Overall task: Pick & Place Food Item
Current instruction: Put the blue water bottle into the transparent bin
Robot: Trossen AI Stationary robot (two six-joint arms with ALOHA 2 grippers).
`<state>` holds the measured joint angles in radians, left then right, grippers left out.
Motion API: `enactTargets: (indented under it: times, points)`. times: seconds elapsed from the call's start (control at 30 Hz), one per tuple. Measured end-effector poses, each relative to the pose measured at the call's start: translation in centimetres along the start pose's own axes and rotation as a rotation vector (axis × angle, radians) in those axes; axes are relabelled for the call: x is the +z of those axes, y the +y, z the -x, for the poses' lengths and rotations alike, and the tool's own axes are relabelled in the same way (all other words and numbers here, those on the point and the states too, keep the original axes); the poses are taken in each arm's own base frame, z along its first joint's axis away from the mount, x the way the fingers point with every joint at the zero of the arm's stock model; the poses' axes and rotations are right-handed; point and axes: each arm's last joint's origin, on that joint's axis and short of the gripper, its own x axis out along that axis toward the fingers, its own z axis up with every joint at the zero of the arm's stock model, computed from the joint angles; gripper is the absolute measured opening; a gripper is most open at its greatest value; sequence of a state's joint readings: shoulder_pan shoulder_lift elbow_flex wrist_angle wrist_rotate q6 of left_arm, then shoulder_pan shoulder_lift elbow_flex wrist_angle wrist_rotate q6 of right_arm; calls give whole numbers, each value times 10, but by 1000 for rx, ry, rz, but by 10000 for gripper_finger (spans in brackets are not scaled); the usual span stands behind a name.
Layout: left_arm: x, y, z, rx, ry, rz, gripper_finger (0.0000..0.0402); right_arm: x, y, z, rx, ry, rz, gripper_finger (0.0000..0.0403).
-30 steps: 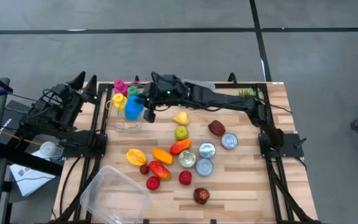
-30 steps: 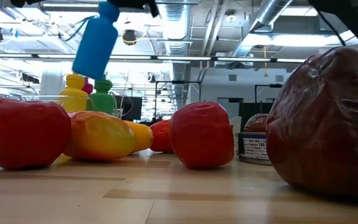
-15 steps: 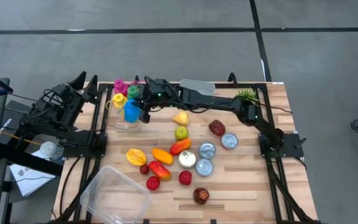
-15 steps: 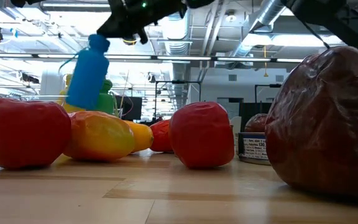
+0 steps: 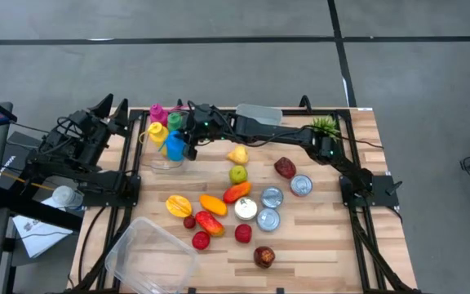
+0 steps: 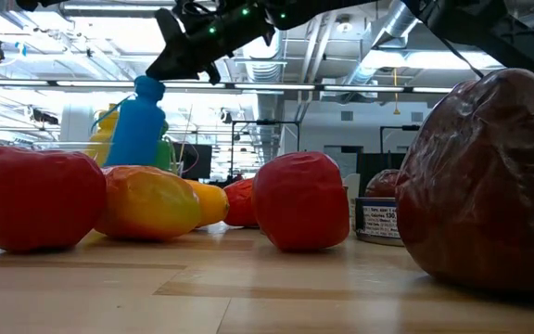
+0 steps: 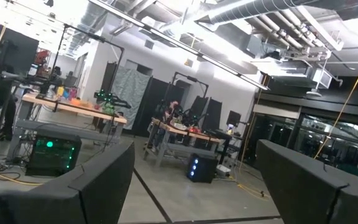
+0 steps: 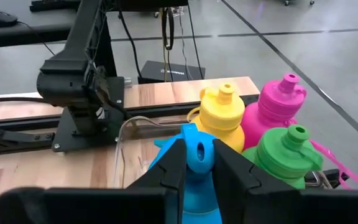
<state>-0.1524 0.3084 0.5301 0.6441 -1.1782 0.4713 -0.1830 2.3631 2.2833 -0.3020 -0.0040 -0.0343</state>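
Handling: likely light, stiff, smooth plastic, apt to swing or slip if pinched low; best taken at the narrow neck under the cap
Looks: blue bottle (image 8: 188,180), rounded cap with a loop hole, plain body
Place: far-left part of counter (image 5: 325,245), over a clear tub (image 5: 166,161), beside yellow bottle (image 8: 221,118), pink bottle (image 8: 275,106), green bottle (image 8: 284,152)
Right pincer (image 8: 197,163): pinching the blue bottle's cap
Left pincer (image 7: 194,186): spread, off the counter's left edge

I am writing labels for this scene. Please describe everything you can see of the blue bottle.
The blue bottle looks like smooth plastic, with a blue cap that has a small loop. The right gripper holds it by the cap between its fingers. It hangs slightly tilted beside the yellow, pink and green bottles, over a clear container.
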Motion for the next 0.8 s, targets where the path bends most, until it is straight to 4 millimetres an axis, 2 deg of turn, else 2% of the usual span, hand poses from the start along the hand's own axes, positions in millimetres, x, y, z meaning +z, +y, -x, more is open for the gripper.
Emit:
enactTargets:
  times: [0.33, 0.8]
  points:
    - [0, 0, 0, 0, 0, 0, 324, -1, -7, 0, -12, 9, 1, 75]
    - [0, 0, 0, 0, 0, -1, 324, -1, -7, 0, -11, 8, 14, 163]
